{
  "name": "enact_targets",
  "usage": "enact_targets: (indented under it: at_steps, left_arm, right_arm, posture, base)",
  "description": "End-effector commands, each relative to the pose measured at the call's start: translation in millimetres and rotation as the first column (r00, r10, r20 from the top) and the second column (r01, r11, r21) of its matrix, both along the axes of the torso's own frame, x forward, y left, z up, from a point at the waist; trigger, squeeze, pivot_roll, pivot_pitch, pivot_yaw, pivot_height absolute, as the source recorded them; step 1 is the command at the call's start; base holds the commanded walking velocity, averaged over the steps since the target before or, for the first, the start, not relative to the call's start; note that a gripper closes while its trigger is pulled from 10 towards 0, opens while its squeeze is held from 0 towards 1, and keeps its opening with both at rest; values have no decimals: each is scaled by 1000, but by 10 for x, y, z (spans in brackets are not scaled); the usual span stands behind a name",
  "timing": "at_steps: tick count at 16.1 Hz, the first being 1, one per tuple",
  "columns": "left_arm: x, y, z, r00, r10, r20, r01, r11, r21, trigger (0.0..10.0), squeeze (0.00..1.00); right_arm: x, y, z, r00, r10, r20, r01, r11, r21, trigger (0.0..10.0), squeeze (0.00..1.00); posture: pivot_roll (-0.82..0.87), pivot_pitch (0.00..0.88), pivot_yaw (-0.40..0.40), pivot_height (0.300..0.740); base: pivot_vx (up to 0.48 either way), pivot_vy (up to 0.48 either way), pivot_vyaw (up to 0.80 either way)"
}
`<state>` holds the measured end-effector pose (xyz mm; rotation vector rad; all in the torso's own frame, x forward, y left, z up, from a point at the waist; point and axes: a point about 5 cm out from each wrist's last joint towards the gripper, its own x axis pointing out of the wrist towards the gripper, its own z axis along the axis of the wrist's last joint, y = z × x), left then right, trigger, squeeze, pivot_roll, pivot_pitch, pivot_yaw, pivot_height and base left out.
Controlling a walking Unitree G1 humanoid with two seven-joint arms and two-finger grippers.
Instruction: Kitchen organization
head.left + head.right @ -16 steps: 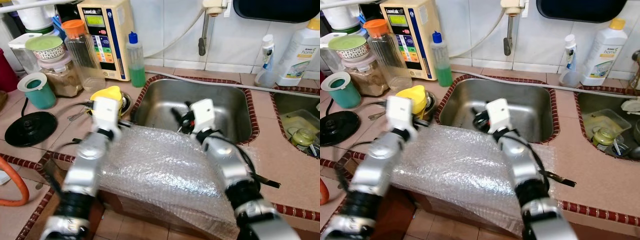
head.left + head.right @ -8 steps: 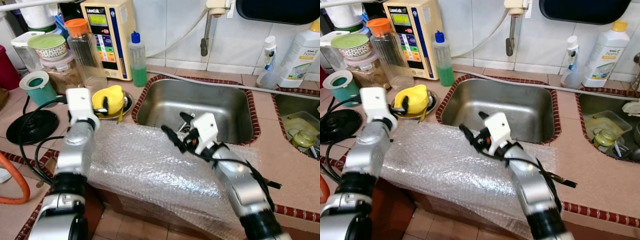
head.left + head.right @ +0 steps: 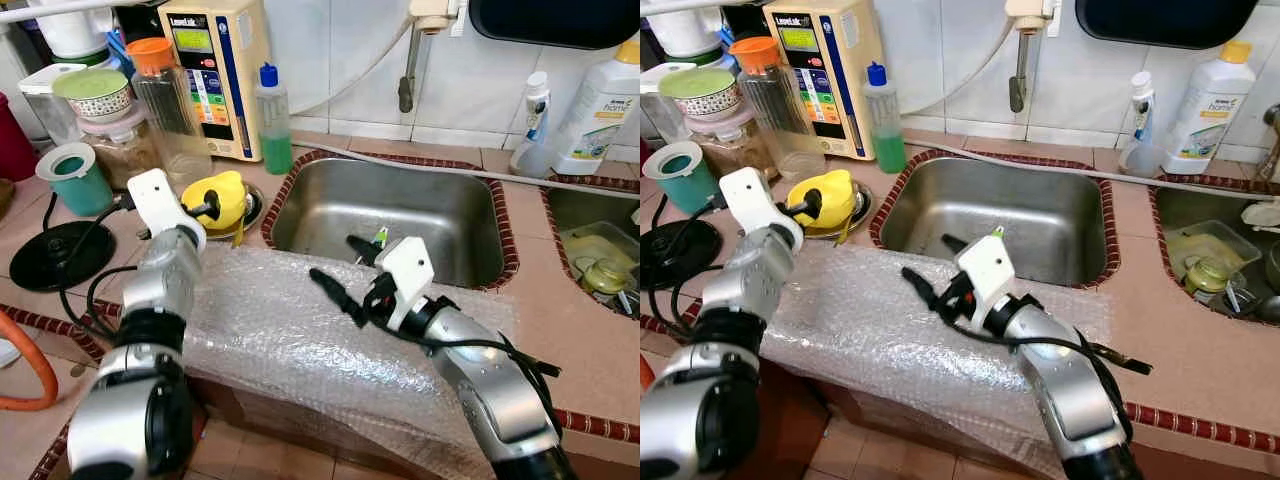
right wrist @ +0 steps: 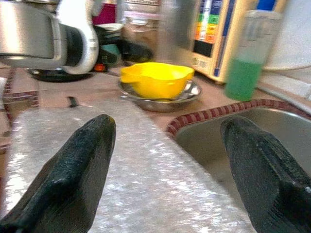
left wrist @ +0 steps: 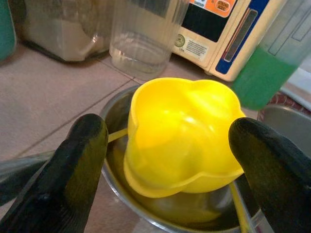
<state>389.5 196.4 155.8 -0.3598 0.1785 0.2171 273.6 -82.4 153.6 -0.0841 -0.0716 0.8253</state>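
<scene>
Setting: tiled kitchen counter (image 3: 560, 300) in pinkish-beige with a dark red patterned border, a white-tiled wall rising behind it.

Surface: a sheet of clear bubble wrap (image 3: 300, 330) is lying over the counter's front edge. A stainless steel sink basin (image 3: 440, 215) is sitting just beyond the right claw (image 3: 350, 270). That claw is hovering above the wrap with its fingers spread and holding nothing.

Task item: an upright yellow scalloped plastic bowl (image 5: 182, 131) is resting in a shallow steel dish (image 5: 146, 208), directly ahead of the left claw (image 3: 205, 205). Its fingers are parted to either side of the bowl, not yet gripping.

Beyond that claw: a green liquid bottle with a blue cap (image 3: 272, 120), a clear plastic jug with an orange lid (image 3: 165, 100), a cream wall-standing appliance (image 3: 215, 65).

Progress: early, by appearance. Nothing is being carried, and the counter is crowded.
</scene>
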Motion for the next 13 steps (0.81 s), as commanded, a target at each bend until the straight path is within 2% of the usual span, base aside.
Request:
enact_targets:
  at_steps: [1, 6, 9, 10, 11, 12, 13]
  left_arm:
    - [13, 64, 14, 999, 31, -13, -31, 999, -25, 10000, 0]
    - [44, 145, -1, 996, 68, -65, -75, 992, -106, 10000, 0]
    - [49, 144, -25, 994, 53, -92, -66, 987, -148, 10000, 0]
    - [58, 142, -20, 995, 43, -92, -56, 988, -145, 9098, 0]
    - [58, 136, -26, 994, 38, -99, -53, 987, -149, 4549, 0]
    - [58, 127, -38, 993, 31, -113, -49, 987, -156, 3373, 0]
    - [59, 120, -52, 992, 28, -126, -49, 985, -168, 0, 0]
  right_arm:
    - [-52, 35, 36, 999, 39, 0, -39, 999, -3, 10000, 0]
    - [-107, 51, 24, 999, 46, -11, -47, 998, -29, 10000, 0]
    - [-124, 65, 29, 999, 51, -14, -51, 998, -31, 10000, 0]
    - [-130, 74, 34, 998, 53, -19, -54, 998, -35, 10000, 0]
    - [-132, 77, 31, 998, 54, -19, -55, 998, -40, 10000, 0]
    - [-136, 79, 30, 998, 55, -20, -55, 997, -45, 10000, 0]
    - [-138, 80, 27, 998, 54, -22, -55, 997, -46, 10000, 0]
  posture:
    - [34, 0, 92, 740]
    - [30, 0, 96, 740]
    - [28, 0, 92, 740]
    - [27, 0, 92, 740]
    - [28, 0, 92, 740]
    - [28, 0, 93, 740]
    - [29, 0, 95, 740]
  base:
    - [0, 0, 0]
    - [0, 0, 0]
    - [0, 0, 0]
    - [0, 0, 0]
    - [0, 0, 0]
    - [0, 0, 0]
    - [0, 0, 0]
